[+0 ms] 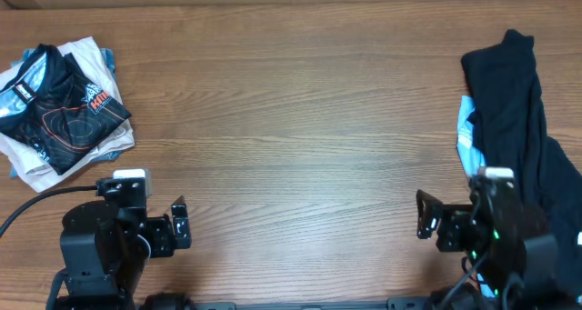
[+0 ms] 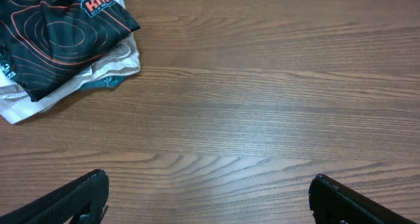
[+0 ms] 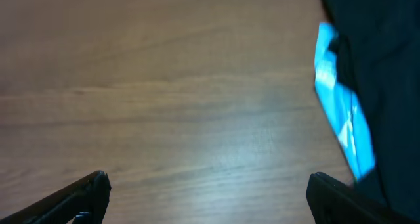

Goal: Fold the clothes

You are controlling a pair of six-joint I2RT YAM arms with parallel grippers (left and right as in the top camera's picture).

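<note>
The overhead view shows one wooden table (image 1: pixel 291 101) and two arms at its near edge, one gripper each. The left gripper (image 1: pixel 182 222) and the right gripper (image 1: pixel 422 216) both hang over bare wood near that edge, well apart from each other but the right one close beside the cloth at the right. There is one black jersey (image 1: pixel 64 110) with orange contour lines, lying crumpled at the far left of the table on top of one off-white garment (image 1: pixel 27 160). At the far right lies one plain black garment (image 1: pixel 509 101), with one strip of light blue cloth (image 1: pixel 466 133) showing at its left edge. One black cable (image 1: pixel 27 204) runs off to the left from the left arm. The left wrist view brings the jersey closer, in its upper left corner. It shows a red and white logo that the overhead view barely resolves, and a small teal scrap (image 2: pixel 108 81) peeking from under the off-white layer. Its two fingers (image 2: pixel 85 198) sit at opposite lower corners, spread wide with only wood between them. The right wrist view is soft and blurred. It shows the black garment and blue strip at its right side but none of the jersey, and its two fingers are likewise spread wide over bare table.
</note>
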